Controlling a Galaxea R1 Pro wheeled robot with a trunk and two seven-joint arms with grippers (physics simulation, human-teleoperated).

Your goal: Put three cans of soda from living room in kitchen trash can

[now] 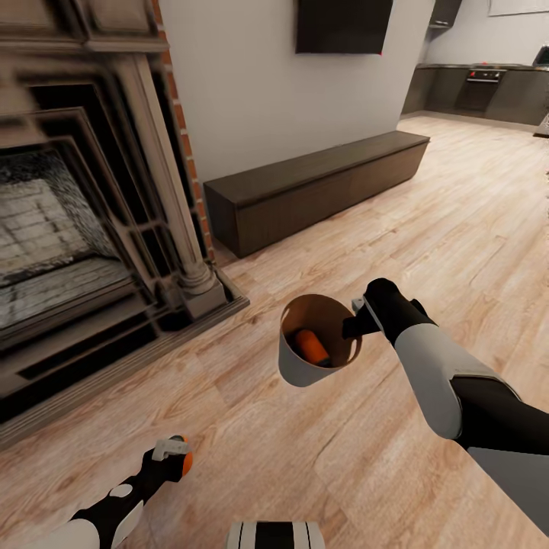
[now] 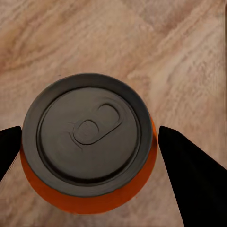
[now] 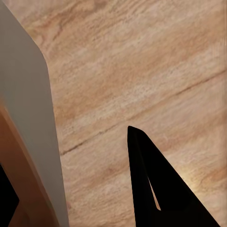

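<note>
Orange showed between the fingers of the left gripper [image 1: 177,455], which held a soda can [image 1: 185,460] low at the near left over the wood floor [image 1: 427,252]. From the left wrist, the can's [image 2: 90,142] dark grey top faced the camera, with one black finger [image 2: 189,175] close on each side of it. The right gripper [image 1: 355,320] was closed on the rim of the bin [image 1: 293,366], one finger inside and one outside, carrying it tilted above the floor at centre. A second orange can [image 1: 311,345] lay inside the bin. A brick fireplace [image 1: 84,229] stood at the left, a long dark bench [image 1: 320,187] farther off under a black TV [image 1: 343,25], and kitchen cabinets [image 1: 488,88] at the far right.
</note>
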